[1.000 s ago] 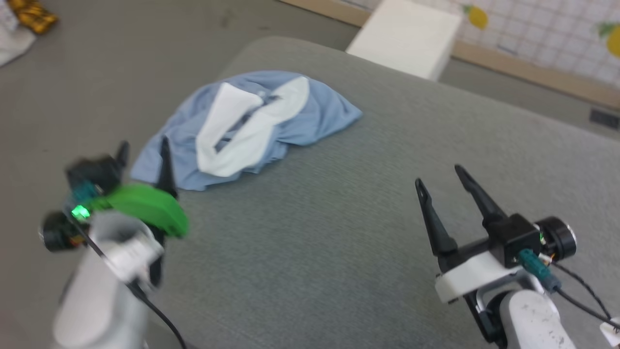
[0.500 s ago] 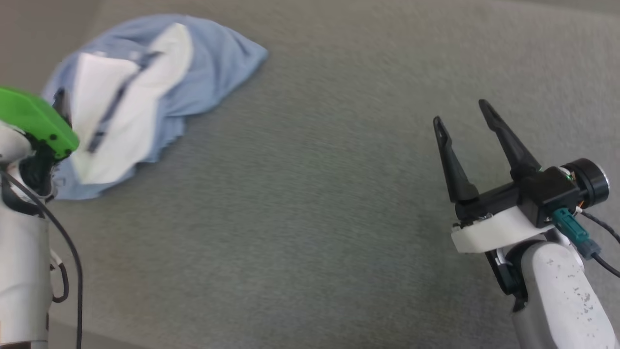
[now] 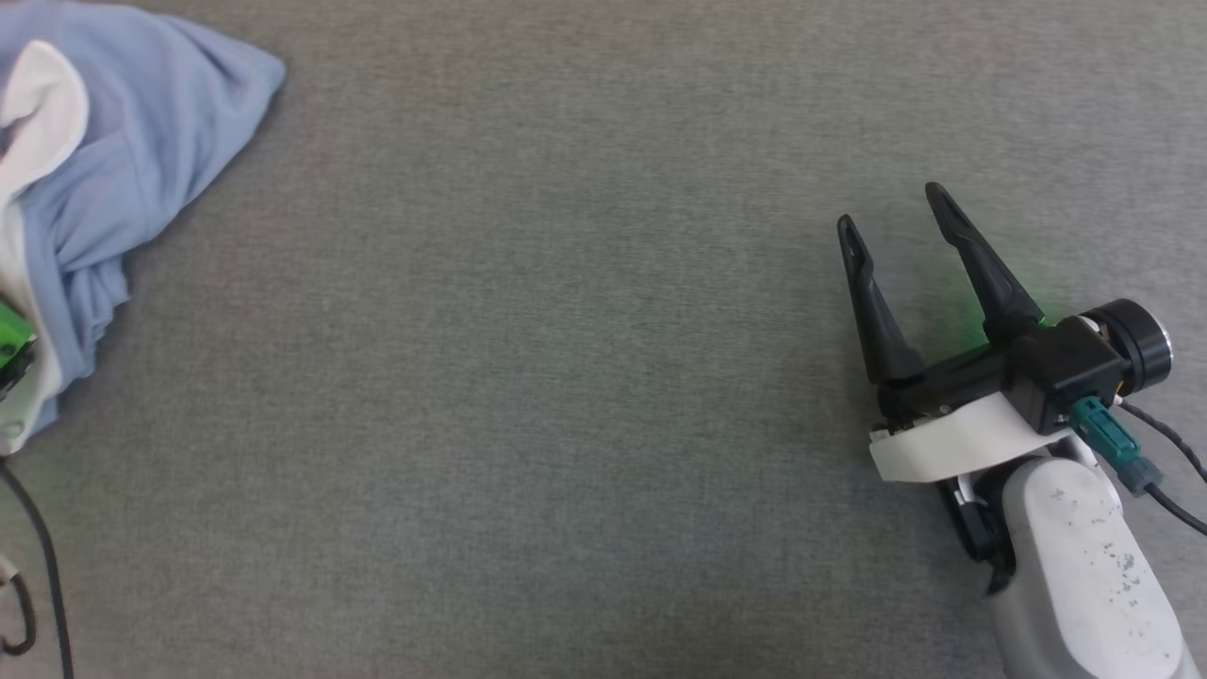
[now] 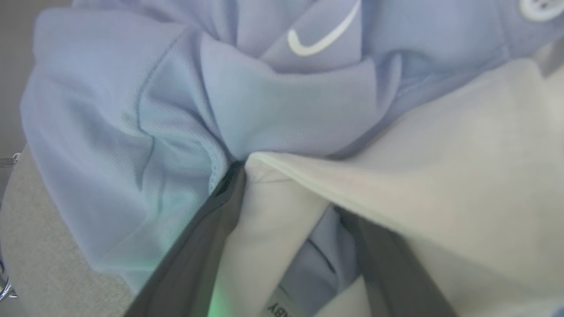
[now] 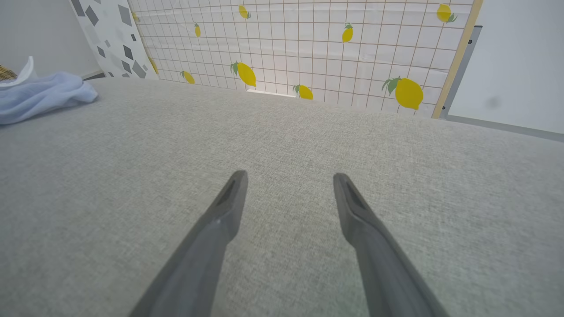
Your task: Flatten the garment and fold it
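Light blue knit, the garment (image 3: 141,123) lies crumpled at the left edge of the grey upholstered surface (image 3: 566,377), its white collar (image 4: 440,145) showing. The left pincer (image 4: 286,193) is pushed into it, fingers apart, with a collar fold between them and a white swoosh logo (image 4: 324,37) just beyond. The right pincer (image 3: 888,209) is well apart from the shirt, fingers spread over bare grey cloth.

The light blue soft knit polo shirt (image 3: 141,141) with a white collar (image 4: 440,145) lies crumpled in a heap on the grey upholstered surface (image 3: 566,377), well apart from the right tool (image 3: 891,209), off to its left. The left tool (image 4: 286,176) sits among its folds, with collar fabric between the fingers and a white swoosh logo (image 4: 324,39) just beyond the tips.
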Robot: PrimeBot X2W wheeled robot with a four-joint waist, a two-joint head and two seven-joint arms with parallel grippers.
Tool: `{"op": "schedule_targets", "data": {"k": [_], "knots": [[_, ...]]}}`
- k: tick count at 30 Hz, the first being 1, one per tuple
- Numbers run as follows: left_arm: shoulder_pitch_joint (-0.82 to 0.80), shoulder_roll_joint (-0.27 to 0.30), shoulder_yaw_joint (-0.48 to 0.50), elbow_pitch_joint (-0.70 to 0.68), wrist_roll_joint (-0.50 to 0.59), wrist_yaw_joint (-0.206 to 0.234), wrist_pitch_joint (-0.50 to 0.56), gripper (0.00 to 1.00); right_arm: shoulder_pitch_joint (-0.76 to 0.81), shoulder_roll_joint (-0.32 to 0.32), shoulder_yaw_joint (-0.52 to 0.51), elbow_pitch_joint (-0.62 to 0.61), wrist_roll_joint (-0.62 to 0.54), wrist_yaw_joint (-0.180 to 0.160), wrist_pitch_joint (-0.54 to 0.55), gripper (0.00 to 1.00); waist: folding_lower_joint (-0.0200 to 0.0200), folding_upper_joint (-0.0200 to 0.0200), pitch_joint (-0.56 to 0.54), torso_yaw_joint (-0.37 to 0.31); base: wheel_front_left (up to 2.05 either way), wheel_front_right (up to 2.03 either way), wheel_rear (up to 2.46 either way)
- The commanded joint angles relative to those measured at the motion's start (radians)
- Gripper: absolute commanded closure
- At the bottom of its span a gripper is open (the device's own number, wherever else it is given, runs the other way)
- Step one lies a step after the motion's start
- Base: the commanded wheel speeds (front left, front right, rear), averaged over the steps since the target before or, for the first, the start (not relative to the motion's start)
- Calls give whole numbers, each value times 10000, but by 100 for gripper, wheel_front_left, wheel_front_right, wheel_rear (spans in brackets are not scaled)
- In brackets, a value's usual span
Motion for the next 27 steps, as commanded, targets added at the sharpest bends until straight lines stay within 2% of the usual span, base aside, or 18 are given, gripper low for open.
{"op": "schedule_targets", "data": {"k": [1,2,9,12,15,20,24,27], "knots": [[602,-527,-402,246,-24,-63,150,54,-121,37,-13,103,46,-15,-81,0,-2,-1,-180,-150,0,0,0],[625,-357,-365,44,175,-111,-228,100,-83,57,-17,146,30,-15,-96,0,-2,-1,-372,-109,0,0,0],[202,528,-373,-485,1962,-455,-4162,100,435,178,-273,539,19,-15,-162,0,-2,-1,-2160,241,0,0,0],[-200,612,-541,-572,2381,-802,-5741,100,795,262,-427,636,-23,-15,-171,0,-2,-1,-3043,339,0,0,0],[-737,675,-830,-388,2628,-1350,-7050,100,1159,353,-543,723,-38,-15,-172,0,-2,-1,-3870,351,0,0,0],[-1710,693,-1475,-263,2901,-2187,-8288,100,1699,469,-655,726,-73,-15,-100,0,-2,-1,-4821,146,0,0,0],[-2545,312,-2195,-281,2982,-2732,-8617,100,2014,509,-728,700,-44,-15,0,0,-2,-1,-5353,-195,0,0,0],[-3194,-209,-2793,-415,2984,-3032,-8625,100,2212,522,-792,592,-55,-15,105,0,-2,-1,-5593,-514,0,0,0]]}}
